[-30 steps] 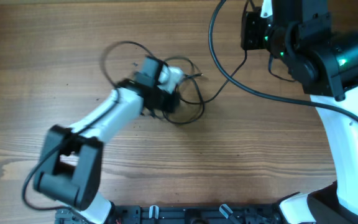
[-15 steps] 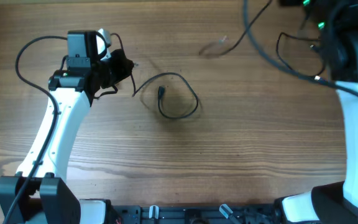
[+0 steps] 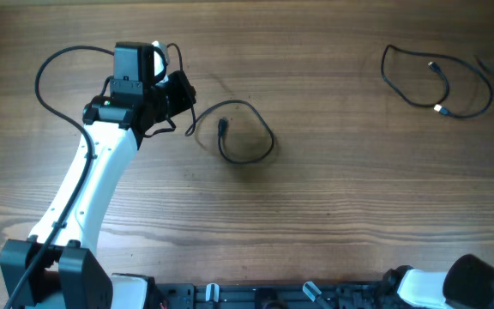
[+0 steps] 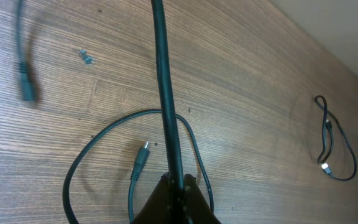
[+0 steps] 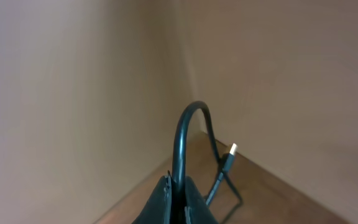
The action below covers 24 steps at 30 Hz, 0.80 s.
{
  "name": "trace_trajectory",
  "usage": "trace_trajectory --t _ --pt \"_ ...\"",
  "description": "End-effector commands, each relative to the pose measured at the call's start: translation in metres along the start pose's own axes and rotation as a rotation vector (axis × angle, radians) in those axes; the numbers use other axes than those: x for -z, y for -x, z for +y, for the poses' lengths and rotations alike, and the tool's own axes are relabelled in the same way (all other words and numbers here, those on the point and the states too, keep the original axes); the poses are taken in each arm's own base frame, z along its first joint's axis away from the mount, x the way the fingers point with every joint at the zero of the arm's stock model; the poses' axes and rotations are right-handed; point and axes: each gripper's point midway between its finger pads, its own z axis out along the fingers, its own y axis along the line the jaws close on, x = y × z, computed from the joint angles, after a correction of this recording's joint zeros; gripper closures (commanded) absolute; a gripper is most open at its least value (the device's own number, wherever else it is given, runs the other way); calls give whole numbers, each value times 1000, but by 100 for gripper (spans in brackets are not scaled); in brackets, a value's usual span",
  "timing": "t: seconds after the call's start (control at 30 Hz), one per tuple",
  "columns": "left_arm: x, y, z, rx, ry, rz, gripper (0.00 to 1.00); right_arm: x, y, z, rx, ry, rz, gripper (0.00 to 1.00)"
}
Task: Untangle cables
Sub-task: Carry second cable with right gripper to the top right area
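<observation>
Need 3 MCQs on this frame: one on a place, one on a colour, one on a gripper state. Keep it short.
1. Where on the table does the far cable lie in the overhead view?
A. upper right
B. lower left
C. under the left arm

2. What colour is the centre cable loop?
A. white
B. black
C. red

3. What state is the left gripper in?
A. open and empty
B. shut on a cable
C. open, lying flat on the wood

Answers:
1 A: it lies alone near the top right edge.
2 B: the cord reads black against the brown wood.
3 B: the left wrist view shows the held cable running straight out from between the closed fingers.
</observation>
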Motion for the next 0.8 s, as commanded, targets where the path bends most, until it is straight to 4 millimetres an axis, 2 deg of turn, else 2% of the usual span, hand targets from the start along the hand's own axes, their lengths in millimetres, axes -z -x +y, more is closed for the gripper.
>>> trace_trajectory --t 0.0,0.1,0.2,0.3,0.37,0.4,0.47,0.5,0.57,0.63,0.73,0.77 --pt "-1 1 2 2 14 -11 96 -41 -36 -29 -149 -87 130 96" --pt "-2 1 0 -2 10 -11 96 -74 -87 -25 -146 -68 312 96" --pt "-2 1 -1 -4 9 -11 96 -113 -155 -22 -157 -48 534 96" --pt "-2 1 -2 -6 7 -12 96 -136 -206 -26 -156 -74 678 92" --pt "-2 0 -3 -8 6 -11 96 -149 -236 -31 -152 -100 755 79" --pt "-2 0 -3 -9 5 -10 96 -155 -252 -34 -149 -114 796 59" --pt "-3 0 -3 -10 5 -10 96 -162 -273 -33 -134 -92 856 34" --pt "-3 0 -3 -10 5 -10 96 -164 -286 -28 -116 -39 901 18" --pt "-3 -1 -5 -12 3 -8 96 -163 -297 -19 -113 29 952 0" --pt "-4 -3 -8 -21 -3 -5 96 -156 -297 -2 -98 138 974 0" --pt "-6 -9 -18 -42 -19 3 96 -130 -284 44 -34 420 976 0" --pt "-10 -14 -28 -63 -36 12 94 -106 -278 75 20 576 973 0"
